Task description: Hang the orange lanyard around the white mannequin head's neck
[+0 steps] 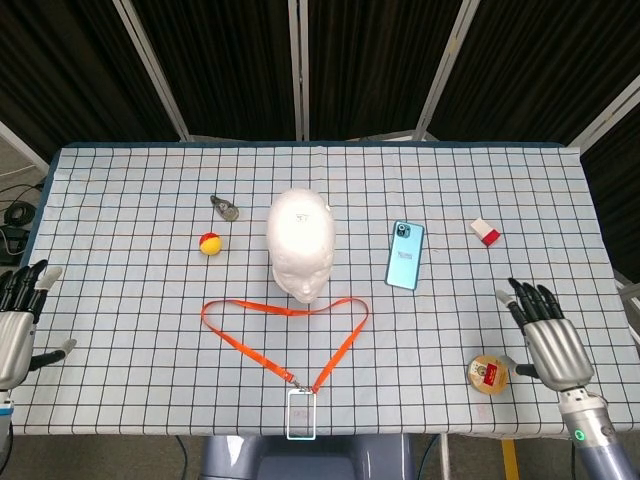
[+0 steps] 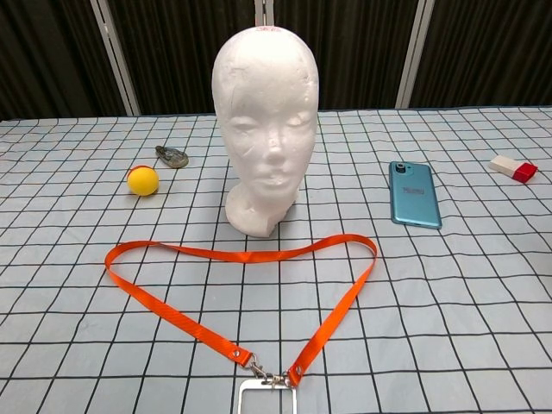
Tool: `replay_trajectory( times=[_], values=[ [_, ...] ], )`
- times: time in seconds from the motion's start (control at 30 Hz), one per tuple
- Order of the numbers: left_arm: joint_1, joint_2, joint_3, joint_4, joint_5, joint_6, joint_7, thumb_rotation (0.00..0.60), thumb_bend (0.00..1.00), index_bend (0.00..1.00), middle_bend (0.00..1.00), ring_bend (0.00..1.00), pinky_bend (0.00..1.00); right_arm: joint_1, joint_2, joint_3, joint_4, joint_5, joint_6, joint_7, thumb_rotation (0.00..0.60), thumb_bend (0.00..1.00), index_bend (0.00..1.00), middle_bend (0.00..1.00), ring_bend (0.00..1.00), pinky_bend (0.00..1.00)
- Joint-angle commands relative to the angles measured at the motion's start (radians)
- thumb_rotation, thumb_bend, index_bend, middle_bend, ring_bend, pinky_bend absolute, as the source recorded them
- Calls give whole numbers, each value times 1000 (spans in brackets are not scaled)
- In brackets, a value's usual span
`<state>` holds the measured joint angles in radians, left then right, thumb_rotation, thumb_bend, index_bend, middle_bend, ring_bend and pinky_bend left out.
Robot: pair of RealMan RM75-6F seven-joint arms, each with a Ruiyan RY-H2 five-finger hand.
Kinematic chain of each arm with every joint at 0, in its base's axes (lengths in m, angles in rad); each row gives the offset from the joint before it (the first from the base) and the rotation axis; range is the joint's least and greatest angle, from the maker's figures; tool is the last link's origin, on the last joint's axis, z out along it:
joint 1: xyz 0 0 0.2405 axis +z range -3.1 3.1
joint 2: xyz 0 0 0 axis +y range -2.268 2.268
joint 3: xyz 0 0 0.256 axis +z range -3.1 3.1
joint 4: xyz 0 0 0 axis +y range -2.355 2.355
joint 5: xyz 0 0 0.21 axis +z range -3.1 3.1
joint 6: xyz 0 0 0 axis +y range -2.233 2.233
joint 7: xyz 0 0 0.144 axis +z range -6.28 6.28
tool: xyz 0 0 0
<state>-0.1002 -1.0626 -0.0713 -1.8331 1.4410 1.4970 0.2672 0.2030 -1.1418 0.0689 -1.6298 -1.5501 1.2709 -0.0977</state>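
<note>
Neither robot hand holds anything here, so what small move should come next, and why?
Probably bring the right robot hand in toward the lanyard's right side. The lanyard lies flat in front of the head, untouched, and both open hands sit at the table edges; the left robot hand is farther out.
</note>
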Motion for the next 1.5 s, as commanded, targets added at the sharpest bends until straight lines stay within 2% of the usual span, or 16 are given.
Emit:
replay_trajectory(
  times=[0.03,0.2,0.4,0.57,1.0,1.5],
  values=[
    [-8,-17,-6,9,-23,-14,24,600,0,0,0,0,0,136,-54,42,7,62,-184,2,600,142,332,0,0,0],
    [-19,-35,-11,24,-55,-36,50,600,0,0,0,0,0,248,-147,80,24,136,-331,-38,600,219,404,0,0,0],
    [-29,-44,-17,37,-80,-56,54,600,0,0,0,0,0,344,-267,129,81,243,-423,-100,600,290,419,0,0,0],
    [-37,-48,-19,50,-100,-75,50,600,0,0,0,0,0,411,-354,154,143,335,-460,-192,600,324,445,0,0,0],
    [-52,-47,-26,60,-125,-101,31,600,0,0,0,0,0,522,-518,180,252,501,-480,-301,600,333,454,0,0,0],
    [-55,-43,-18,60,-124,-109,14,600,0,0,0,0,0,563,-591,156,328,563,-459,-343,600,334,469,0,0,0]
  ],
)
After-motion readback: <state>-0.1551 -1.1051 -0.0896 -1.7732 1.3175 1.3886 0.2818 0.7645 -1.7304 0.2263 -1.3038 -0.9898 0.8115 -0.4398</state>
